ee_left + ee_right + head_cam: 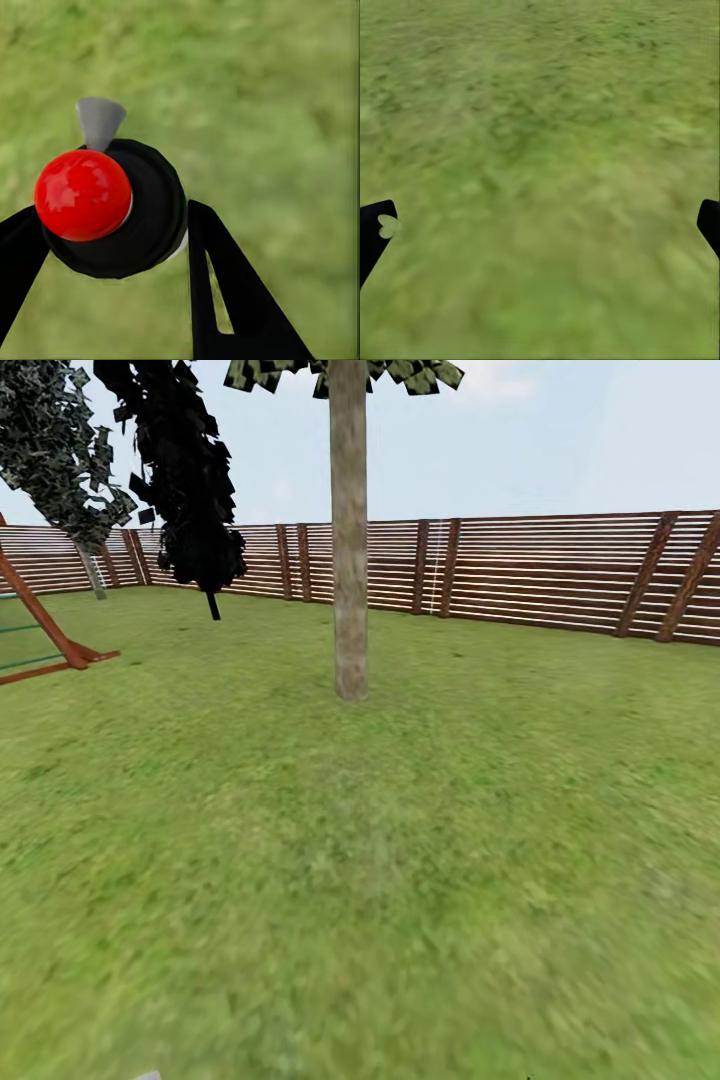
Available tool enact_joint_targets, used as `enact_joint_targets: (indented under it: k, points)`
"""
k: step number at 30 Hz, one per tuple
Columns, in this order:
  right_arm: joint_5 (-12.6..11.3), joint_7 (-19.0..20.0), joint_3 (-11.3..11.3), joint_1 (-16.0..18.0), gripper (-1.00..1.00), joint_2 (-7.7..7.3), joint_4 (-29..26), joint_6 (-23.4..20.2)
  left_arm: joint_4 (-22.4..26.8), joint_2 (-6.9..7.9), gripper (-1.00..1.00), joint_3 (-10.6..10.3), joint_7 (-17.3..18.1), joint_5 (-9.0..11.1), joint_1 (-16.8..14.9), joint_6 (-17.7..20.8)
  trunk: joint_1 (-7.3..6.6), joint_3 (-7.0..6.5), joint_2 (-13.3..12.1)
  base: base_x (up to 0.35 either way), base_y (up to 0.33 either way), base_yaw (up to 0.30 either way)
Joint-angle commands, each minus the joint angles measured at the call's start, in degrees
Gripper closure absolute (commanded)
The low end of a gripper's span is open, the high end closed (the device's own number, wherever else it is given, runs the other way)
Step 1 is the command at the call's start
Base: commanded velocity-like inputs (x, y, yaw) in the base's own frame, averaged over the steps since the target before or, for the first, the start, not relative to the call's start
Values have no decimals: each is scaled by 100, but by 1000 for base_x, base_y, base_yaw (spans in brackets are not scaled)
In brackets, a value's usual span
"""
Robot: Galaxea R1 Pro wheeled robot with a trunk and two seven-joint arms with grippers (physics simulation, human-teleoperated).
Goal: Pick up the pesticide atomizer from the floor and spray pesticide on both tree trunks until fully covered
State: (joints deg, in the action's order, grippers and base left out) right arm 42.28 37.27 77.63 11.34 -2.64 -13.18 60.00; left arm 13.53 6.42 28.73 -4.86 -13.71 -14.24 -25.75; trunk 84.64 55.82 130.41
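One tree stands ahead in the head view; its thick grey-beige tree trunk (349, 540) rises from the lawn (400, 880), and the bark looks plain with no white specks that I can make out. The second tree is out of view. In the left wrist view my left gripper (112, 214) is shut on the pesticide atomizer (142, 217), which has a black round cap, a red ball (82, 195) on top and a grey nozzle (100, 120). My right gripper (540, 217) hangs open over the grass, with nothing between its fingers (373, 232).
A brown slatted fence (540, 575) closes the lawn behind the tree. Two dark narrow trees (195, 490) stand at the back left. A red-brown wooden frame (45, 630) sits at the left edge. Open grass lies between me and the trunk.
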Motion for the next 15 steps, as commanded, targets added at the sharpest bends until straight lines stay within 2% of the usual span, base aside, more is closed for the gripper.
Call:
enact_joint_targets:
  k: [1,11,15]
  points:
    - [0,0,0,0,-100,0,0,0,1,0,100,1,2,0,0,0,0,0,0,338,0,0]
    - [0,0,-1,0,-100,0,0,0,1,0,100,1,2,0,0,0,0,0,0,338,0,0]
    - [0,0,-1,0,-100,0,0,0,1,0,100,1,2,0,0,0,0,0,0,338,0,145]
